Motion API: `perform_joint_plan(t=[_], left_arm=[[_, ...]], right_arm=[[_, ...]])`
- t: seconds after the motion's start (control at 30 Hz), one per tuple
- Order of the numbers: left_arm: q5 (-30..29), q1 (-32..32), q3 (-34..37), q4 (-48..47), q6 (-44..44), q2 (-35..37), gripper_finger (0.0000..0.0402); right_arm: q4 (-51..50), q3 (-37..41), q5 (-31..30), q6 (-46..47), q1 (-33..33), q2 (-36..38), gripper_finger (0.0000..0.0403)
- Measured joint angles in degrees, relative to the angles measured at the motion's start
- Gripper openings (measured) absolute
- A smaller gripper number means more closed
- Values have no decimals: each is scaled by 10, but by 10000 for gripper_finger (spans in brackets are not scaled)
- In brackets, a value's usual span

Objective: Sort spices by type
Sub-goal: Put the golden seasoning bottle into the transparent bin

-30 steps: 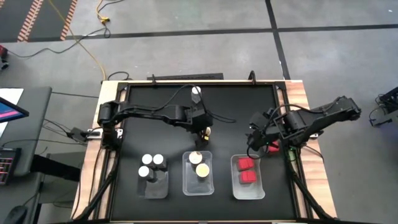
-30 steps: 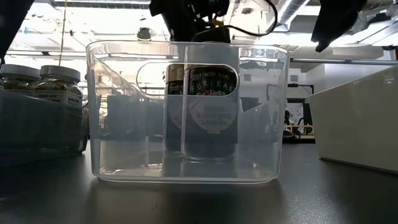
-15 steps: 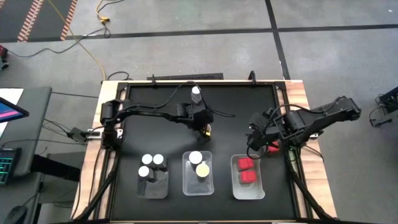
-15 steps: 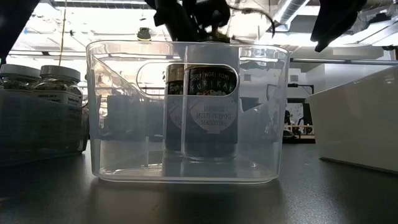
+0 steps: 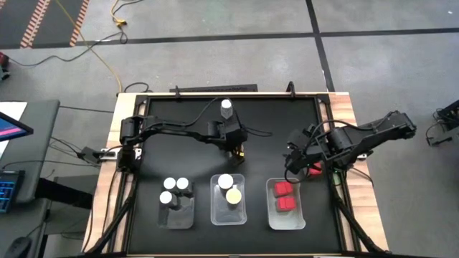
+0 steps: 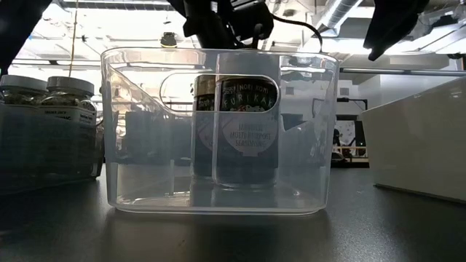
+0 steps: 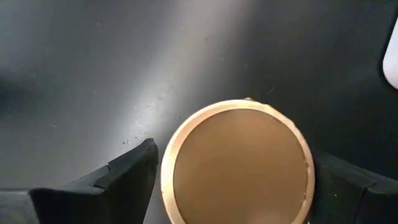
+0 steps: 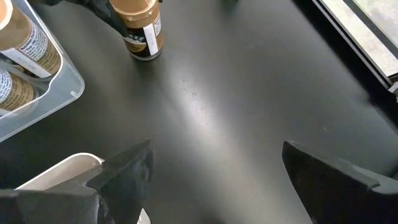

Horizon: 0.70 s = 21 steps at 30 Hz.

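Observation:
A tan-lidded spice jar (image 5: 239, 152) stands upright on the black table behind the middle tray. My left gripper (image 5: 234, 145) hangs just over it, open. In the left wrist view its two fingers stand on either side of the tan lid (image 7: 239, 163), and I see no touch. A white-capped jar (image 5: 226, 106) stands alone near the far edge. My right gripper (image 5: 295, 162) waits open above the table's right part, with a red cap (image 5: 314, 170) beside it. The right wrist view shows the tan jar (image 8: 142, 31) farther off.
Three clear trays line the near side. The left tray (image 5: 176, 215) holds three white-capped jars, the middle tray (image 5: 228, 214) holds a cream-lidded and a yellow-lidded jar, and the right tray (image 5: 285, 219) holds two red-capped ones. Bare black table lies between the arms.
My left gripper has sunk toward the tan-lidded jar, shifted slightly toward the near edge and rolled a little. It has uncovered the white-capped jar behind it. Its fingers stay open.

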State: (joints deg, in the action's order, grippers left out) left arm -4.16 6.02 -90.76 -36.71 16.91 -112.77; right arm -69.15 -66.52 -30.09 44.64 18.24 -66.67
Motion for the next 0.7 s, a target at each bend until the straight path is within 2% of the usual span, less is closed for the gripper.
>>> perform_joint_plan(t=[0.3,0.53,0.7], left_arm=[[-2,0,0,3,-8,0,272],[-1,0,0,-8,-19,11,271],[-1,-3,-22,-51,-59,53,271]], right_arm=[[2,0,0,-1,0,0,379],[4,0,0,-1,0,0,379],[3,0,0,-1,0,0,379]])
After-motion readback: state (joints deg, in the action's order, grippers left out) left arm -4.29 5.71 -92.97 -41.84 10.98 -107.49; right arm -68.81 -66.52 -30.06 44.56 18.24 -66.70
